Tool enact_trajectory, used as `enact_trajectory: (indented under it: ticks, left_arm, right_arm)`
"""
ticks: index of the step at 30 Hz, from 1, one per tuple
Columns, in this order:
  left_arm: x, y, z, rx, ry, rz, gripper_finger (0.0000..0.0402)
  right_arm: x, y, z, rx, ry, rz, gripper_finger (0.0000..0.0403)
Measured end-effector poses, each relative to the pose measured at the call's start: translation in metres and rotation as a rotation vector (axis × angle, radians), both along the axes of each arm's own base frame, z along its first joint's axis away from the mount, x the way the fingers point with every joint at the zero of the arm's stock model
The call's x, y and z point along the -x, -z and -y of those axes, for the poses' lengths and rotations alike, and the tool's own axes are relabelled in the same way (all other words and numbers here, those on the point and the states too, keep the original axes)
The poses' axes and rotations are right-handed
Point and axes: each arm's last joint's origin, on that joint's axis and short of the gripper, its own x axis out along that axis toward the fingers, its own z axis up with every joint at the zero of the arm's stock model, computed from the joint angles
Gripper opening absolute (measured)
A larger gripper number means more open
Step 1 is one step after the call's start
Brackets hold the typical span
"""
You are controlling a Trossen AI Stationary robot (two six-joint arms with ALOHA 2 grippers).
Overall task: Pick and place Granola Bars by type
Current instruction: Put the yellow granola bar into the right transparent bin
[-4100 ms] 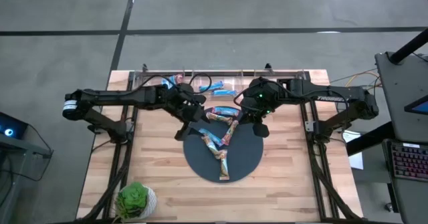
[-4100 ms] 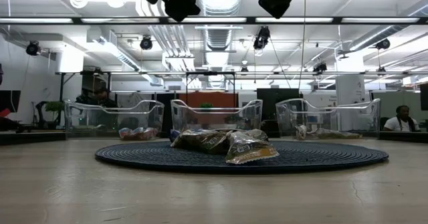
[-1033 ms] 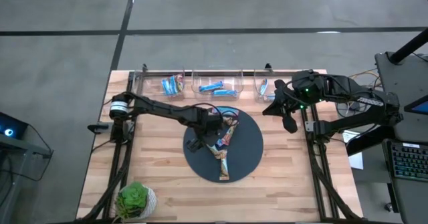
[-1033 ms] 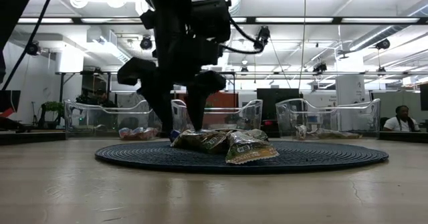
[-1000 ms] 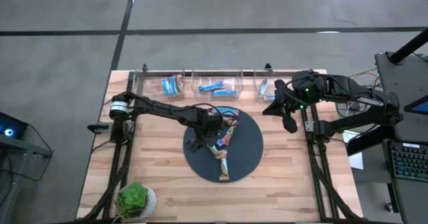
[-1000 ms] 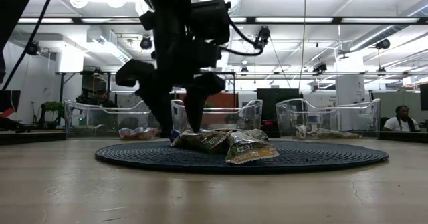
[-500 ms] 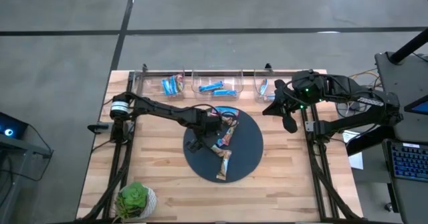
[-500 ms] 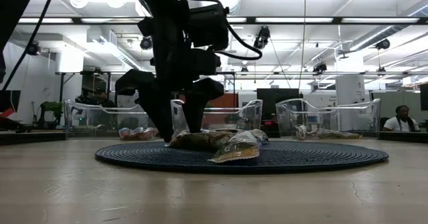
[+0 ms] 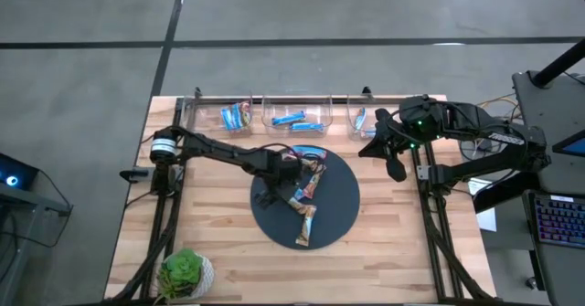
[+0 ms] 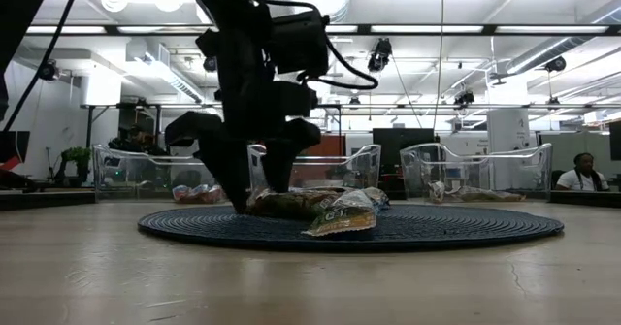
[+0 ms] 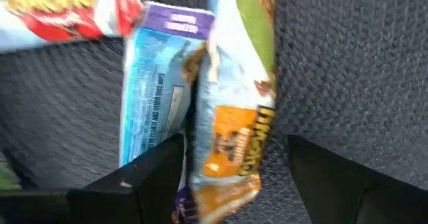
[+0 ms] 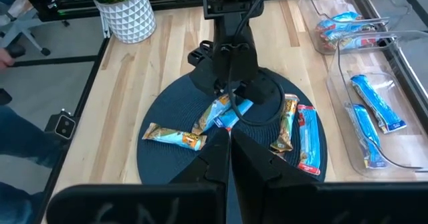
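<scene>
We have the left gripper (image 9: pixel 291 180) down over the dark round mat (image 9: pixel 343 216) in the middle of the counter (image 9: pixel 210 242), its jaws spread wide on either side of two wrapped granola bars. Through the left wrist view, a light blue bar (image 11: pixel 157 97) and a brown-and-orange bar (image 11: pixel 234 117) lie side by side, touching, with one dark finger (image 11: pixel 147 184) beside the blue bar and the other beyond the orange one. Nothing is clamped yet.

Since a second ago, the pile on the mat has shifted: the tan bar (image 9: pixel 306 226) nearest the front edge of the mat has swung round and slid a little, and the cluster beside it has been nudged. We judge that the gripper disturbed the pile while settling in, so the bars are now less tightly stacked, which may help isolate one.

A red-and-white bar (image 12: pixel 309 138) and another tan one (image 12: pixel 287 124) lie on the far side of the mat from the succulent pot (image 12: pixel 124 7). Beyond the mat, three clear bins (image 9: pixel 297 114) along the counter's back edge already hold sorted bars, blue ones in the middle bin.

The right gripper (image 9: pixel 391 153) waits well clear of the mat, near the rightmost bin, jaws pressed together and empty.
</scene>
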Motion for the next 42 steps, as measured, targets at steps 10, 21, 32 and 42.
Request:
enact_trajectory:
  ticks: [10,21,32,42]
  left_arm:
    - [0.0040,0.0053,0.0022,0.005,-0.054,-0.020,0.0246]
    - [0.0041,0.0053,0.0027,0.008,-0.063,-0.021,0.0188]
    - [0.0044,0.0054,0.0027,0.013,-0.085,-0.027,0.0136]
    - [0.0036,-0.0005,0.0023,0.006,-0.087,-0.051,0.0088]
  right_arm:
    - [0.0000,0.0000,0.0000,0.000,0.000,0.000,0.0009]
    - [0.0000,0.0000,0.0000,0.000,0.000,0.000,0.0009]
    - [0.0000,-0.0001,0.0000,0.000,0.001,0.001,0.0009]
    - [-0.0001,0.0000,0.0007,0.019,0.018,0.000,0.0009]
